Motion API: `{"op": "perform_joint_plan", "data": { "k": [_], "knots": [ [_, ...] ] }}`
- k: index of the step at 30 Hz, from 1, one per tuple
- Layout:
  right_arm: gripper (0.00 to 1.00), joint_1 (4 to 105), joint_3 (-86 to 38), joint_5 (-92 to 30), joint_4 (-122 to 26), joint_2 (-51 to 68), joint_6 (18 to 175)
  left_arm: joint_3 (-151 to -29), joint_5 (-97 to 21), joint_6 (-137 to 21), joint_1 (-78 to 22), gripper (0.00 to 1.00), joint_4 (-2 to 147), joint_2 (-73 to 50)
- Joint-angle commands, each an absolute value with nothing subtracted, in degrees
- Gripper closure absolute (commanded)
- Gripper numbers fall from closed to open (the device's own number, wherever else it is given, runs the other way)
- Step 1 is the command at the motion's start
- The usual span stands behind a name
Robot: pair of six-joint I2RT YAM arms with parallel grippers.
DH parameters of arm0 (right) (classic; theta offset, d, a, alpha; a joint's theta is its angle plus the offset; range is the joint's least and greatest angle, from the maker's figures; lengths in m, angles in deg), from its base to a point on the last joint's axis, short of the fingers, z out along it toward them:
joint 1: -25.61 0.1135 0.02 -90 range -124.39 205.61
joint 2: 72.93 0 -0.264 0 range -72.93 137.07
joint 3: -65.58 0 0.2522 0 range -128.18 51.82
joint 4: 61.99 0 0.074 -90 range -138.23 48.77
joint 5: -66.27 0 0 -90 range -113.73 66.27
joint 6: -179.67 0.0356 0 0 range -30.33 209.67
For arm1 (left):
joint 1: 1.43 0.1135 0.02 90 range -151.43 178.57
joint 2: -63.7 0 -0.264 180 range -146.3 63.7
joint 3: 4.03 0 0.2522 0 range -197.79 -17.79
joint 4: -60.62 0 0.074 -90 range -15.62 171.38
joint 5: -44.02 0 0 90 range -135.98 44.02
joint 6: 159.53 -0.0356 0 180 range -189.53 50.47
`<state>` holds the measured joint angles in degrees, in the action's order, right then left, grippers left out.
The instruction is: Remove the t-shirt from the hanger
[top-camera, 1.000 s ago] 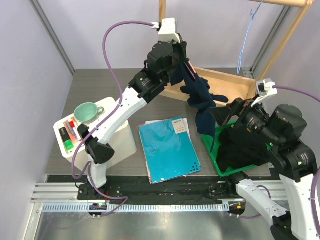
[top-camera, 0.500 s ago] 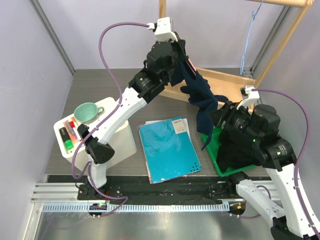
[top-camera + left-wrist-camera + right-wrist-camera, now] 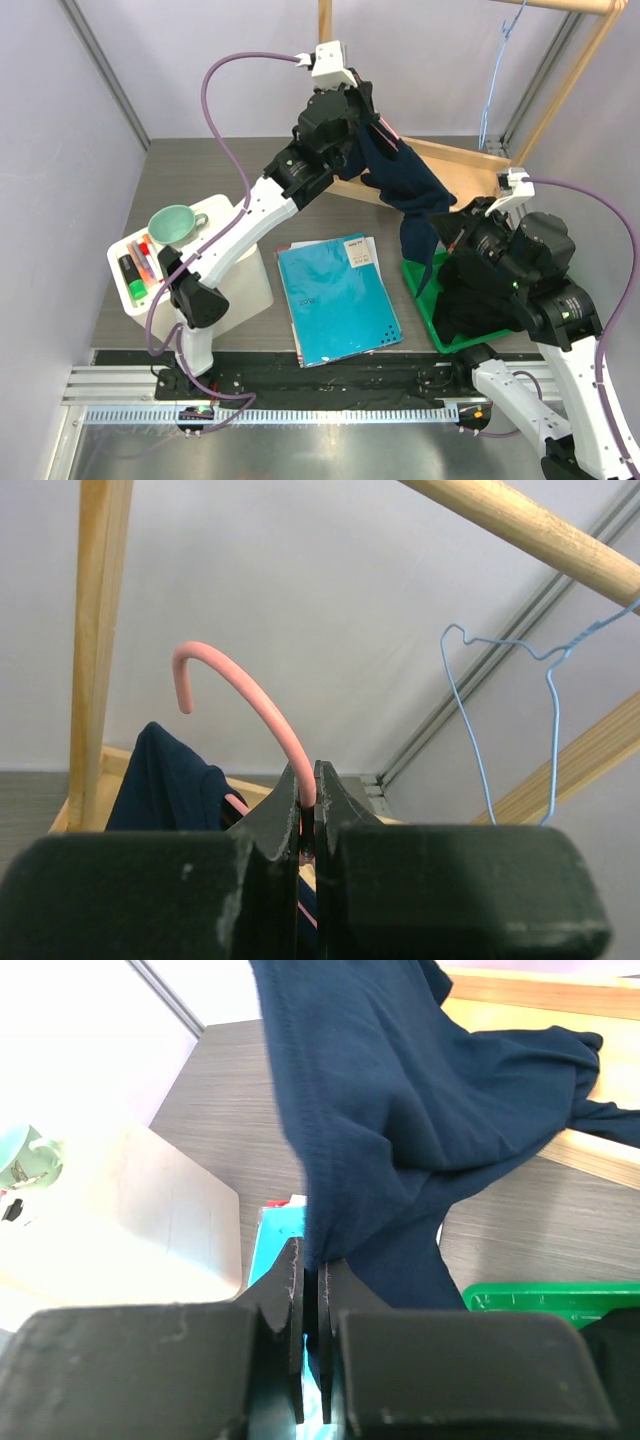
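A navy t-shirt (image 3: pixel 408 190) hangs from a pink hanger (image 3: pixel 256 706) held high over the back of the table. My left gripper (image 3: pixel 308 780) is shut on the hanger's neck just below the hook, and part of the shirt (image 3: pixel 160 780) shows at its left. In the top view the left gripper (image 3: pixel 368 125) sits above the shirt's top. My right gripper (image 3: pixel 312 1260) is shut on a fold of the shirt's lower edge (image 3: pixel 400 1090). From above, the right gripper (image 3: pixel 452 235) is at the shirt's right side, over the tray.
A wooden rack (image 3: pixel 455 160) stands behind, with a blue wire hanger (image 3: pixel 490 730) on its top bar. A teal notebook (image 3: pixel 335 295) lies mid-table. A green tray (image 3: pixel 422 298) holds dark clothes. A white organizer (image 3: pixel 235 285) at the left carries a mint cup (image 3: pixel 172 223) and markers.
My right gripper came in from the right and shut on the shirt's lower fold. The left arm, with the hanger, stayed almost still.
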<state>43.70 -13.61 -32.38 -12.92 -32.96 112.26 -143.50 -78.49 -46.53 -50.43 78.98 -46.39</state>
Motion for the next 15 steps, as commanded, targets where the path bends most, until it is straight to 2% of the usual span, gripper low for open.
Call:
{"op": "perform_joint_plan", "data": {
  "k": [1,4,10,15],
  "knots": [
    [0.99,43.81,-16.29,-31.2,-12.55,-34.87,112.61,-143.92,-83.85,-49.4,-50.3,1.0,70.16,-45.02],
    [0.99,43.81,-18.04,-28.57,-10.88,-36.62,111.91,-142.34,-84.47,-50.37,-50.13,1.0,67.62,-44.85],
    [0.99,43.81,-25.51,-14.25,-7.8,-39.61,110.06,-141.37,-83.59,-50.72,-50.13,1.0,67.35,-44.94],
    [0.99,43.89,-25.62,-6.35,-8.94,-46.11,110.85,-139.61,-84.56,-49.23,-49.6,1.0,66.47,-43.8]
  ]
}}
